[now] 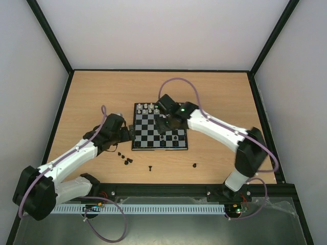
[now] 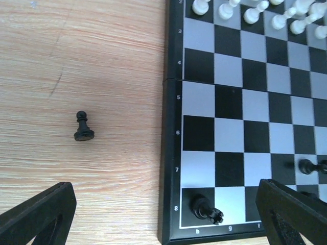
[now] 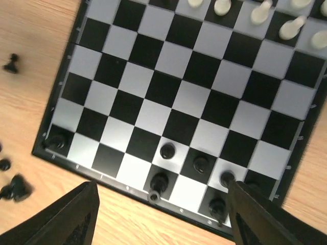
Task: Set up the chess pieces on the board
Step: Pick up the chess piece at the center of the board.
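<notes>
**Board** at mid-table, directly beneath the right gripper, whose jaws stand apart and hold nothing. Black chess pieces occupy squares between and just ahead of its fingers; white chess pieces line the edge farthest from it. Left gripper, jaws wide and empty, straddles the board's corner. A black pawn stands on the table ahead of its left finger.

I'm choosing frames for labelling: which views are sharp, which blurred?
Left wrist view: sharp, the small black pawn on the wooden table is crisp, the black-and-grey checked chessboard has legible edge labels. Right wrist view: blurred, loose black pieces at its left edge smeared. Top view: evenly lit, no glare.
</notes>
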